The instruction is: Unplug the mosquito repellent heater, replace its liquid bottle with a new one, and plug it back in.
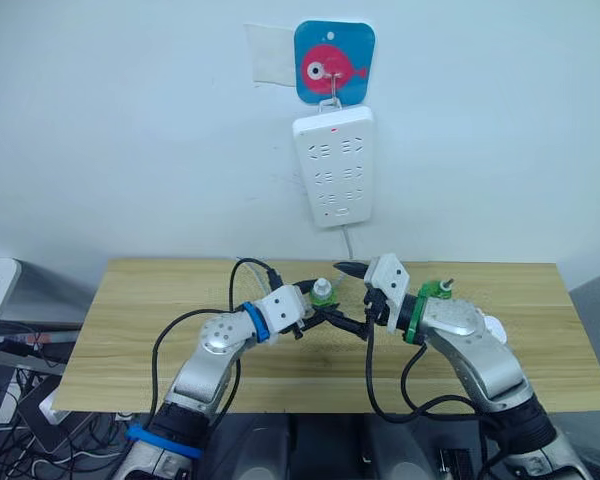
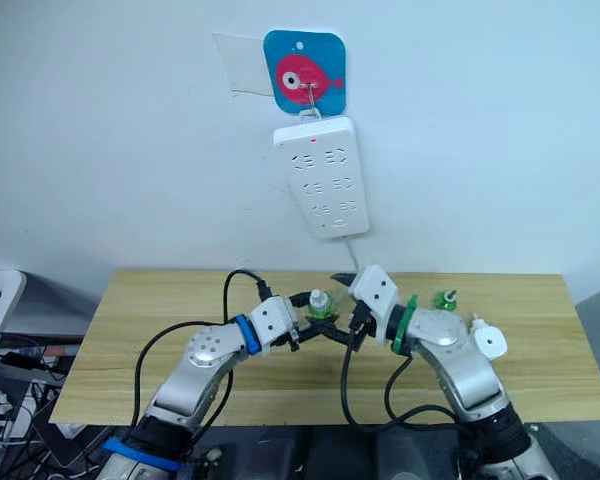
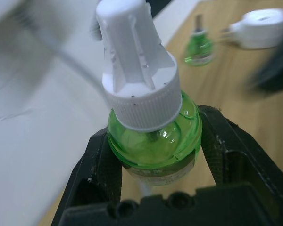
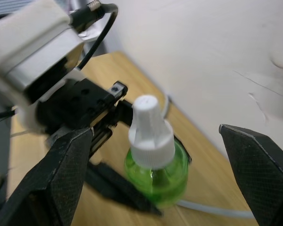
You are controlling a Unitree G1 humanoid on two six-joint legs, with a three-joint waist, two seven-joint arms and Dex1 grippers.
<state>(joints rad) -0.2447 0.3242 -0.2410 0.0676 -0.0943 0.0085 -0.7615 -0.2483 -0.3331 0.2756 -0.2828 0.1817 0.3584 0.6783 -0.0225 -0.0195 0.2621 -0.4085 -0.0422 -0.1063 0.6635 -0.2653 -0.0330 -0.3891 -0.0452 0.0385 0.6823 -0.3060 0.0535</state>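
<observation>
Desk (image 1: 130, 320): carries the work. Mosquito repellent heater (image 2: 488, 341): unplugged, lying at my right. My left end effector (image 3: 153, 155): clenched on the new one (image 3: 153, 136), offering its cap. My right end effector (image 4: 155, 174): spread, flanking that cap. Liquid bottle (image 2: 443, 299): set aside.

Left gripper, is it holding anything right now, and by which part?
Yes. The left gripper is shut on the white-capped green bottle, its fingers clamping the round green body below the cap. The right gripper is open around it, not touching.
</observation>
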